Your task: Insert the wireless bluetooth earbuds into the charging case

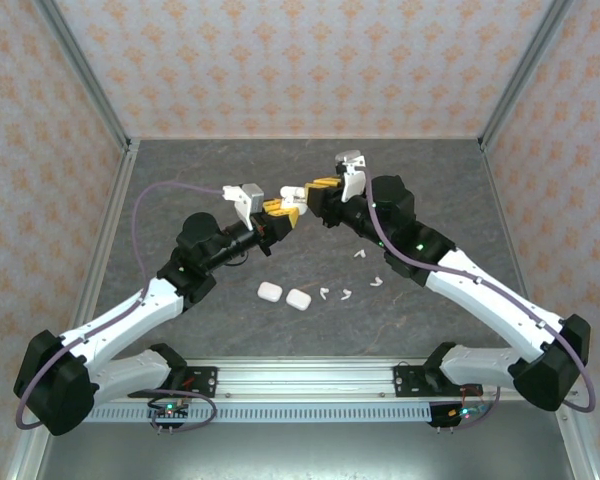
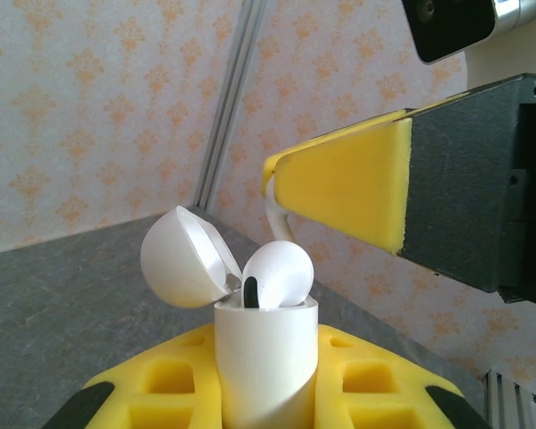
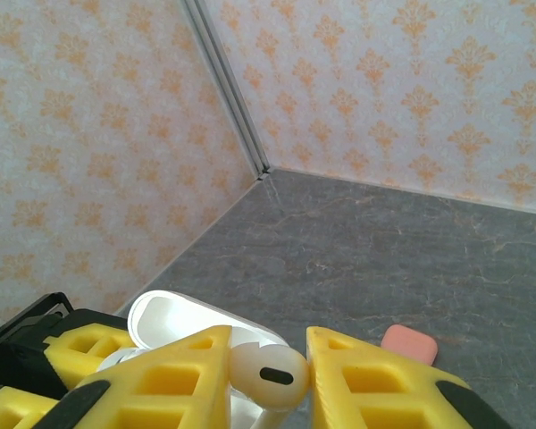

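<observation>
So, right gripper (image 3: 268, 362) is pinching a white earbud (image 3: 270, 380) tight, right at the mouth of the open charging case (image 2: 266, 357) clamped in the left gripper (image 2: 266, 402). Nearer the bases, two closed cases (image 1: 270, 291) and loose earbuds (image 1: 325, 293) lie on the grey table (image 1: 180, 180); patterned wallpaper (image 1: 280, 60) all round.

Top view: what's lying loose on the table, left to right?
Left case → right case → first earbud → second earbud → farther earbud → rightmost earbud.
</observation>
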Controlling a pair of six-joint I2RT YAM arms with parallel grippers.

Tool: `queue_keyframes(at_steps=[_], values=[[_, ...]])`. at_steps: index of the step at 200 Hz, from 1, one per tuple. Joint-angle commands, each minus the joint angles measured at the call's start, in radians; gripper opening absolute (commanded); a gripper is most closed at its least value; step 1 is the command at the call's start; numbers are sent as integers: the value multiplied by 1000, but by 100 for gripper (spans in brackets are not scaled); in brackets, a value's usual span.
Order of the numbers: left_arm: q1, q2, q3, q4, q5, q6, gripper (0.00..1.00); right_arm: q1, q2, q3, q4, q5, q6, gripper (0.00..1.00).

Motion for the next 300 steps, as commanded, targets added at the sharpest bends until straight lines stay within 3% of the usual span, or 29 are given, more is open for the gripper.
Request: queue_keyframes(at_steps=[1,169,229,300], values=[[-9,0,41,37,13,10,0,8,15,52,30,-3,-18,24],[-10,-3,43,27,7,22,0,8,39,57,-87,-62,58,25],[-10,-4,43,30,21,31,0,8,90,145,-190,-120,70,26],[-11,-8,34,32,17,33,0,8,92,179,-230,-95,69,31]])
